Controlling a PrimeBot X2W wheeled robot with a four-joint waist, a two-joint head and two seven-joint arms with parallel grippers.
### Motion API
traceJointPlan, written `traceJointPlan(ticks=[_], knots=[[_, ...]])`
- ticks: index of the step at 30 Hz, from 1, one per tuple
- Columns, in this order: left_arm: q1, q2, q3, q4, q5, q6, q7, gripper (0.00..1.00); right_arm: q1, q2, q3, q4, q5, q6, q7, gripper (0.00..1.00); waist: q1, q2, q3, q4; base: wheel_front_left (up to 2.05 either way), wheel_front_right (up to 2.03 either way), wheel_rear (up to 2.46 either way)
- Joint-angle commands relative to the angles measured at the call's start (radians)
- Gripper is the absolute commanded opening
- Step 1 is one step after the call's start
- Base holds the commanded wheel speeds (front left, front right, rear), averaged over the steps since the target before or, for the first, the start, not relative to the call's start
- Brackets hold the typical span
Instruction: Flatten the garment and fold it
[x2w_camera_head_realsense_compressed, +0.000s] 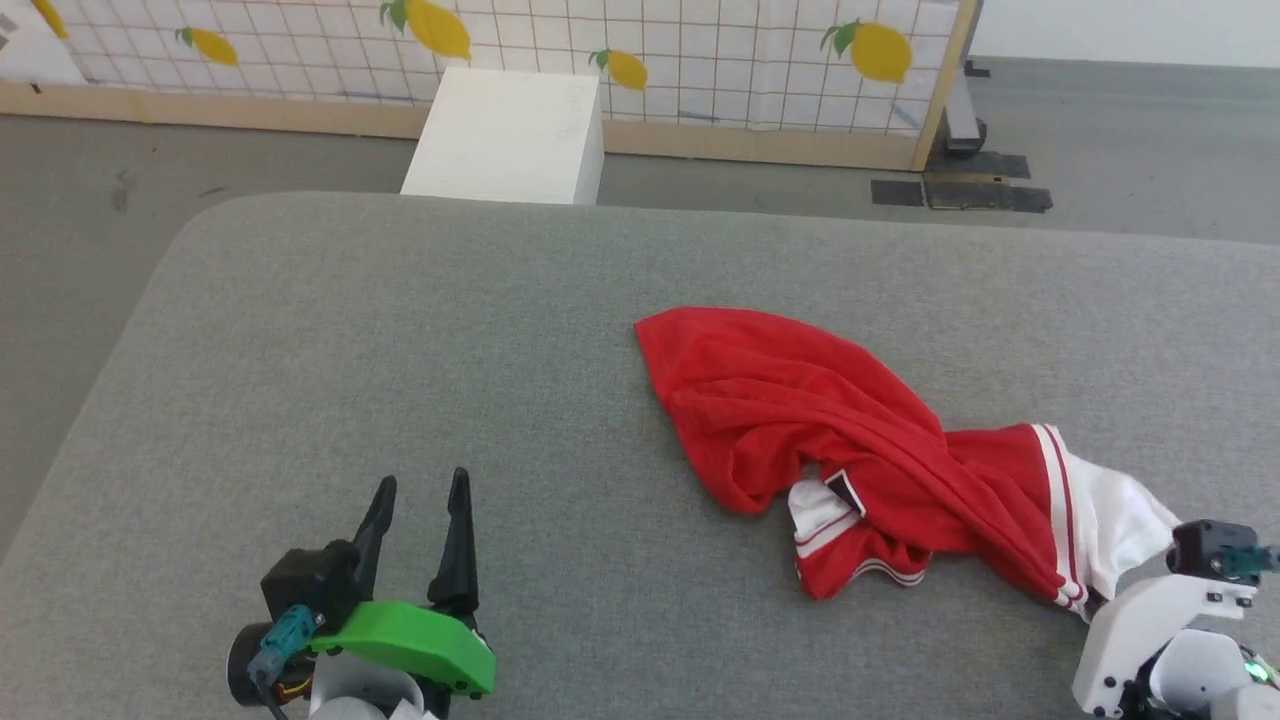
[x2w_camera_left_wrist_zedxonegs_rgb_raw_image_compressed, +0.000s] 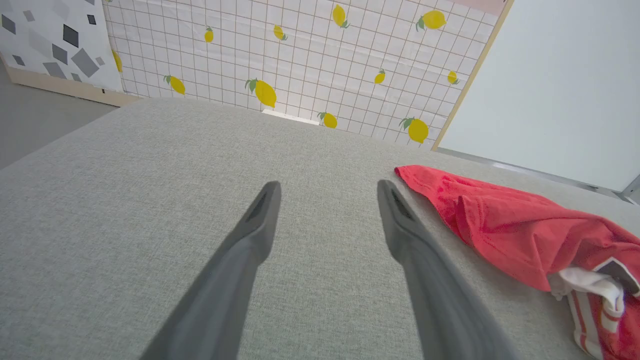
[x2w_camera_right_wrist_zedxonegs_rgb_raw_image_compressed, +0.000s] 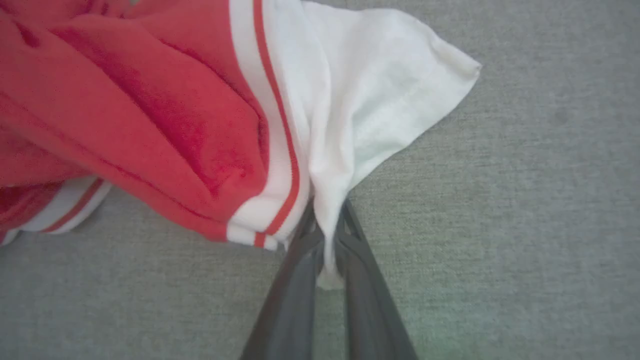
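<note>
The crumpled red jersey shirt (x2w_camera_head_realsense_compressed: 800, 410) with white short sleeves and striped trim lies bunched and twisted on the right half of the grey fabric-covered table (x2w_camera_head_realsense_compressed: 400, 330), so the flattening step is in hand and no fold is yet made. The right gripper (x2w_camera_right_wrist_zedxonegs_rgb_raw_image_compressed: 327, 216), over the table's near right part, has its dark fingers pinched tight on the edge of one white sleeve (x2w_camera_right_wrist_zedxonegs_rgb_raw_image_compressed: 380, 90), while the left gripper (x2w_camera_head_realsense_compressed: 422, 478) hovers over the table's near left part, spread wide and empty, well apart from the shirt. The next move likely calls for the left gripper to take a second edge so both can draw the cloth out flat.
</note>
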Motion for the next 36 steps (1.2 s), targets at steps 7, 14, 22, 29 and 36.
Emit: traceJointPlan(ticks=[7, 14, 22, 29, 36], knots=[[-0.008, -0.010, 0.009, 0.023, -0.010, -0.013, -0.003, 1.00, 0.011, 0.041, -0.059, -0.187, 0.126, -0.002, -0.167, 1.00, 0.0000, -0.0001, -0.017, -0.023, 0.00, 0.00, 0.00], [-0.113, -0.042, -0.029, 0.048, -0.070, -0.026, 0.104, 1.00, 0.023, 0.044, -0.062, -0.271, 0.220, -0.002, -0.307, 1.00, 0.0000, -0.0001, -0.019, -0.049, 0.00, 0.00, 0.00], [-0.446, -0.066, -0.199, 0.241, -0.117, -0.026, 0.562, 1.00, 0.018, 0.044, -0.011, -0.282, 0.233, -0.002, -0.305, 1.00, 0.0000, -0.0001, 0.029, -0.116, 0.00, 0.00, 0.00], [-0.662, -0.069, -0.337, 0.437, -0.078, -0.028, 0.912, 1.00, 0.011, 0.044, 0.018, -0.260, 0.243, -0.002, -0.309, 1.00, 0.0000, -0.0001, 0.075, -0.181, 0.00, 0.00, 0.00], [-0.734, -0.048, -0.391, 0.571, -0.008, 0.003, 0.955, 1.00, 0.006, 0.045, 0.028, -0.250, 0.243, -0.002, -0.318, 1.00, 0.0000, -0.0001, 0.101, -0.199, 0.00, 0.00, 0.00]])
